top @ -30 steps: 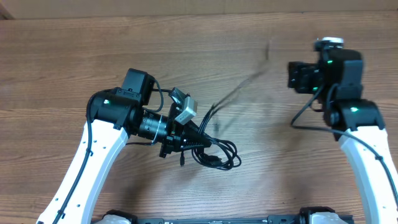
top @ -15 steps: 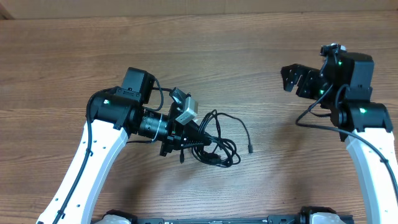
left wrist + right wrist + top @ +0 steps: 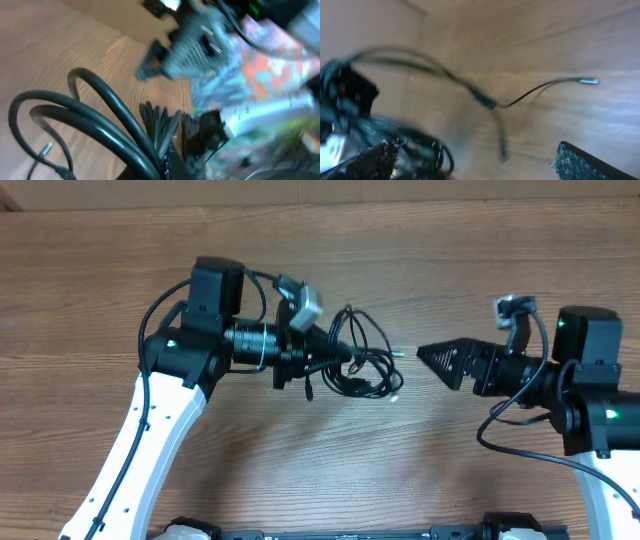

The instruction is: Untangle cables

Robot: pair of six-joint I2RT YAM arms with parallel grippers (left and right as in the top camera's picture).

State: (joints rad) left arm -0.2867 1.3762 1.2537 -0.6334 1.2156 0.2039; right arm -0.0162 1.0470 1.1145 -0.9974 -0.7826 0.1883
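Cables [image 3: 355,360] sat bunched in our left hand [image 3: 328,355], clamped shut on them over the desk [image 3: 300,240], presumably to anchor the knot. Our right hand [image 3: 430,358] gaped empty at their three o'clock. From the left wrist, loops [image 3: 100,125] arched toward ten o'clock. From the right wrist, a loose strand [image 3: 520,97] trailed toward two o'clock, clear of the fingers [image 3: 580,160].

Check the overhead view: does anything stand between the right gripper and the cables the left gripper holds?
Nothing visible does. The open right gripper points at the cables across a gap of bare table. The left gripper clamps the bundle from its far side.
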